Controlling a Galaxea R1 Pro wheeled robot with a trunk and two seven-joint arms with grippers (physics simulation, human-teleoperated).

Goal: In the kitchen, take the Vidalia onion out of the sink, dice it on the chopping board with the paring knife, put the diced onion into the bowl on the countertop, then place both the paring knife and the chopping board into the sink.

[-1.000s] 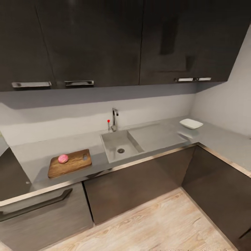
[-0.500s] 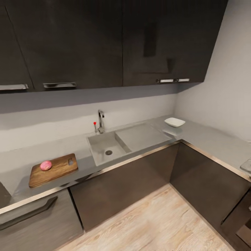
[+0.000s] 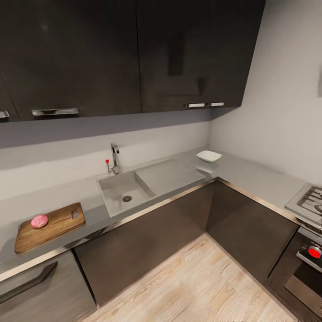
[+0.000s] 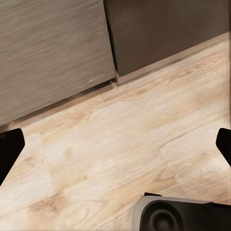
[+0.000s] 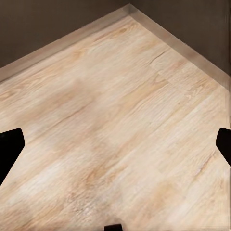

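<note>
Both grippers, left gripper (image 4: 115, 144) and right gripper (image 5: 115, 144), hang wide open, empty, over floor. My head view pans right: chopping board (image 3: 49, 226) with onion (image 3: 39, 221) slides lower left, stove (image 3: 308, 201) appears. Bowl (image 3: 209, 156) centre-right. Not yet approaching.

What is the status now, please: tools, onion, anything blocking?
Left tool open, right tool open, both over floor. Onion on chopping board, sink empty. Bowl at countertop corner. No obstruction seen.
</note>
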